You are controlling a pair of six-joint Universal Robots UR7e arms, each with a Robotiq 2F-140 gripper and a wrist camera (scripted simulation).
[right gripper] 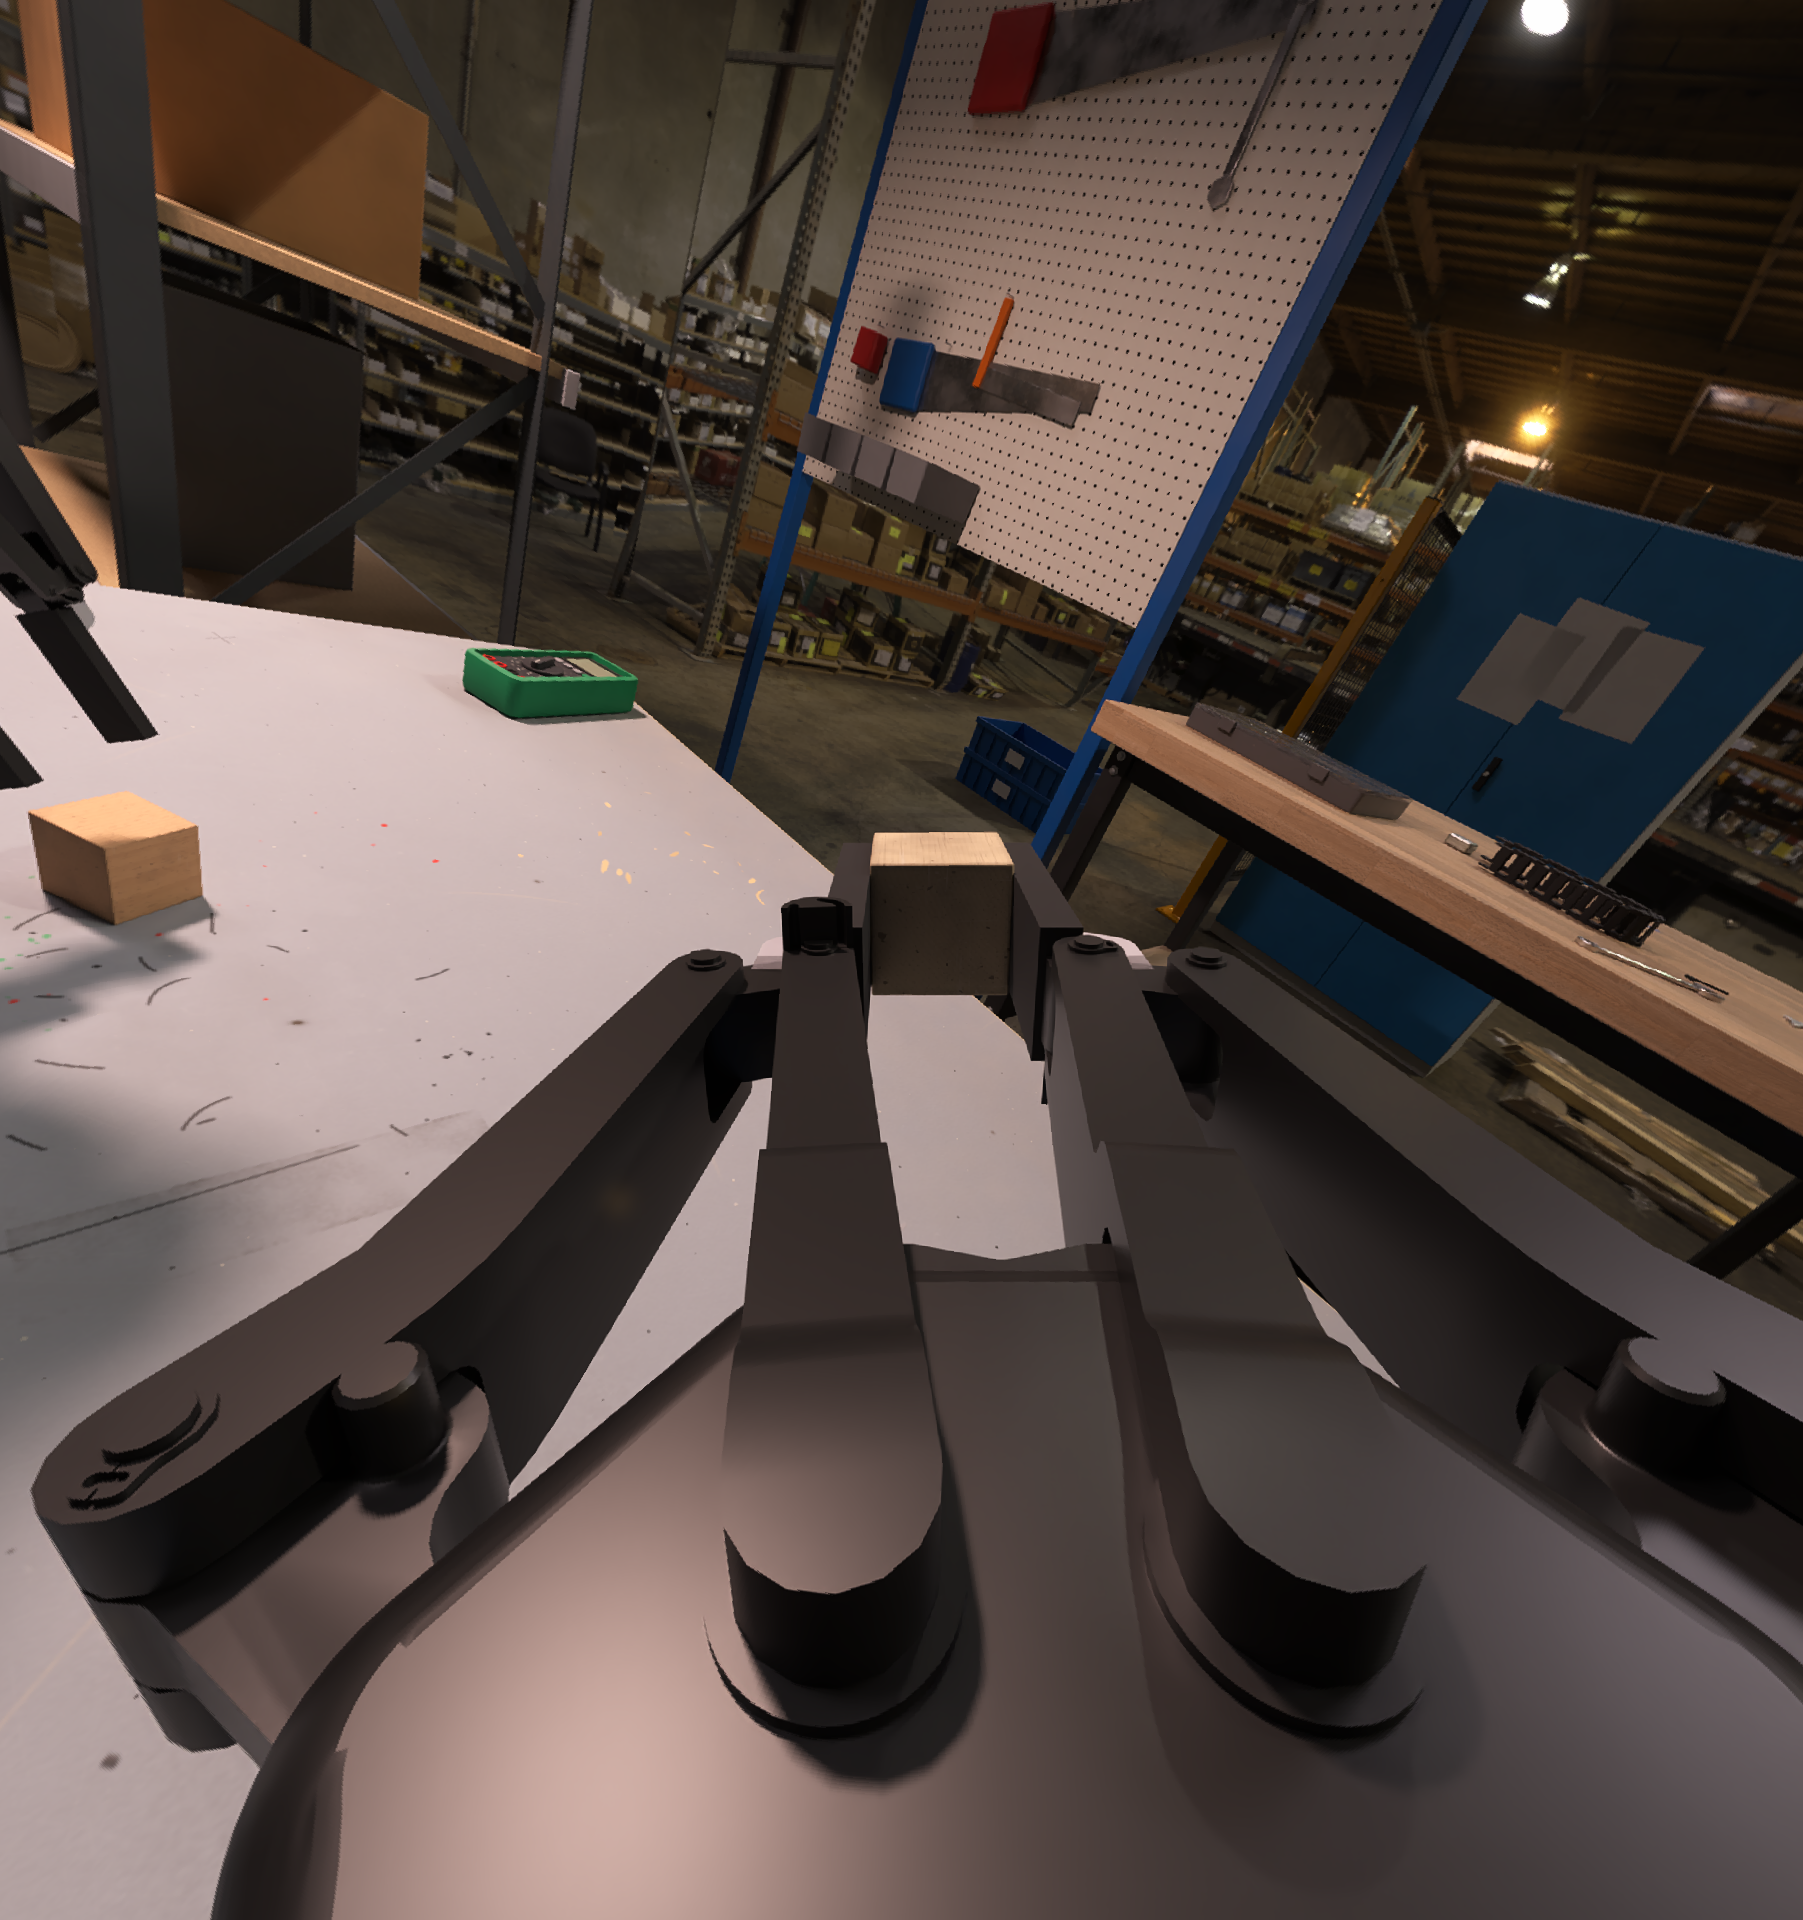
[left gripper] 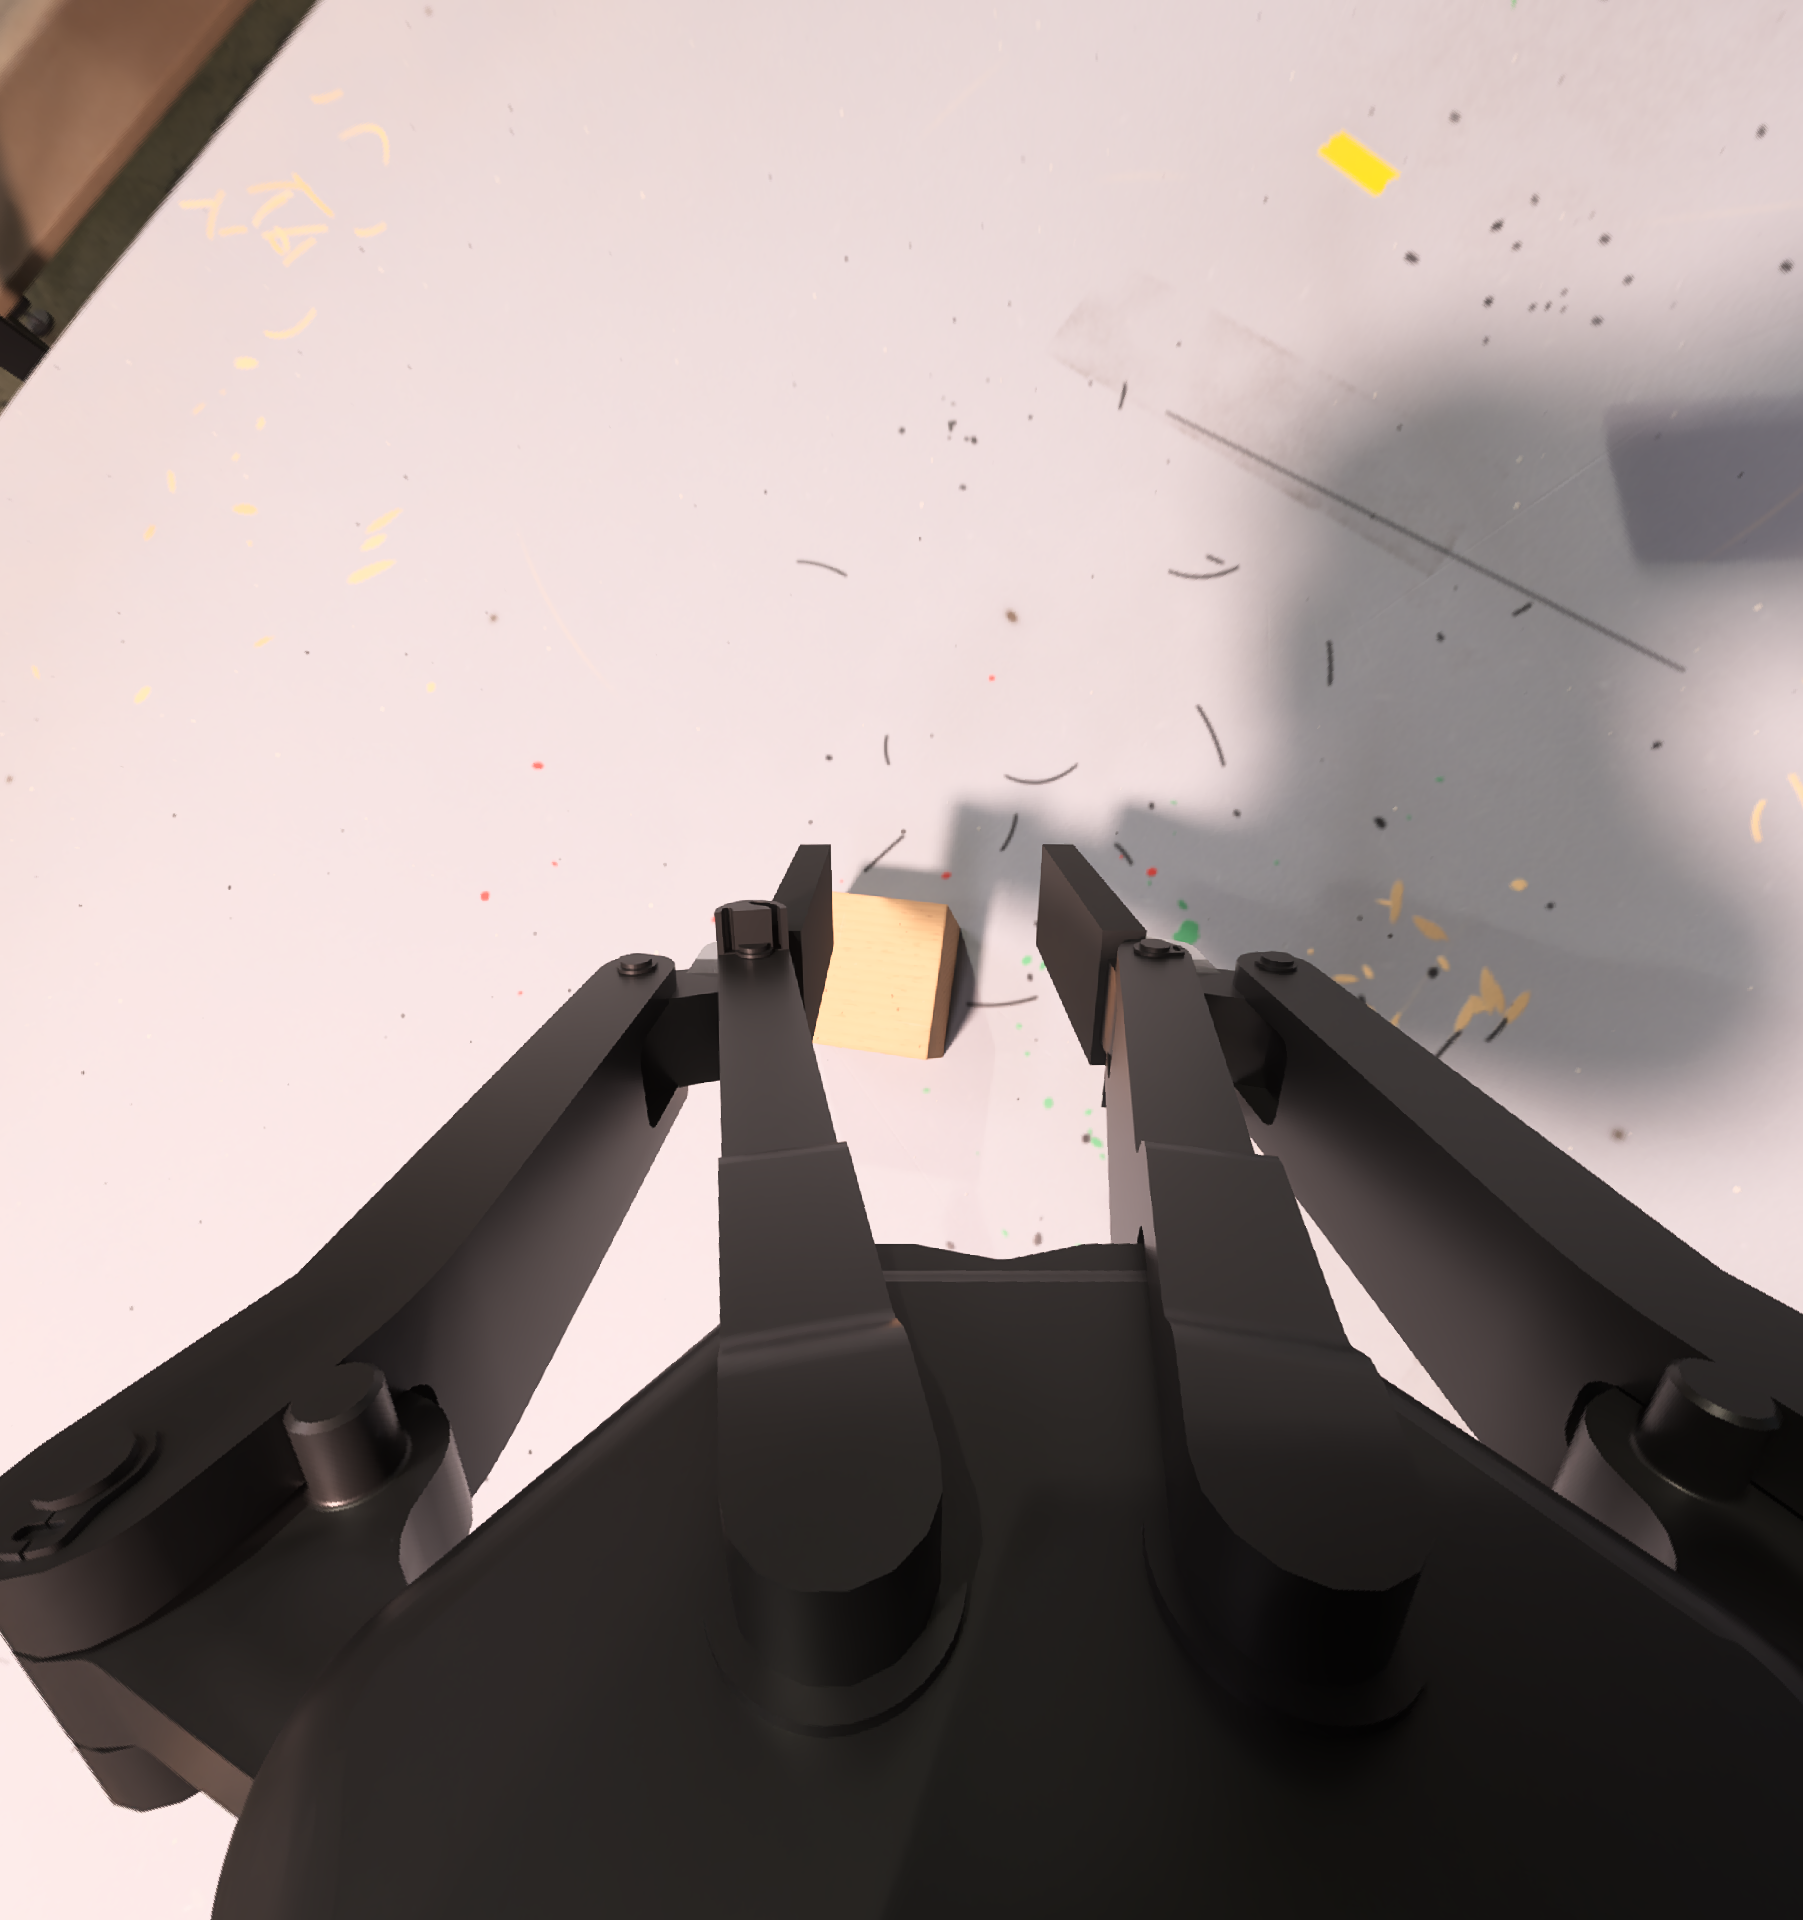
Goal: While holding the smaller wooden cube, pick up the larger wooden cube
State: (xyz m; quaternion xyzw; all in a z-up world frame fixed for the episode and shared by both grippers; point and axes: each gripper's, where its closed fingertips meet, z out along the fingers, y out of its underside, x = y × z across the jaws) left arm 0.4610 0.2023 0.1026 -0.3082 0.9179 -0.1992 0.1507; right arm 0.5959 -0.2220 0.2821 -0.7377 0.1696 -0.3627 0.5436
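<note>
Between our right gripper's [right gripper: 941,914] fingers sits the smaller wooden cube [right gripper: 941,925], pinched and lifted. Our left gripper [left gripper: 933,925] is spread above the table [left gripper: 564,520], the larger wooden cube [left gripper: 886,977] below its fingertips, nearer the left pad. Rigid, light, likely grippy wood; we should clamp its opposite flat sides.

Tan cubes [right gripper: 116,854], black end effectors [left gripper: 935,914], speckled white table [left gripper: 564,520], green meter [right gripper: 550,681]
</note>
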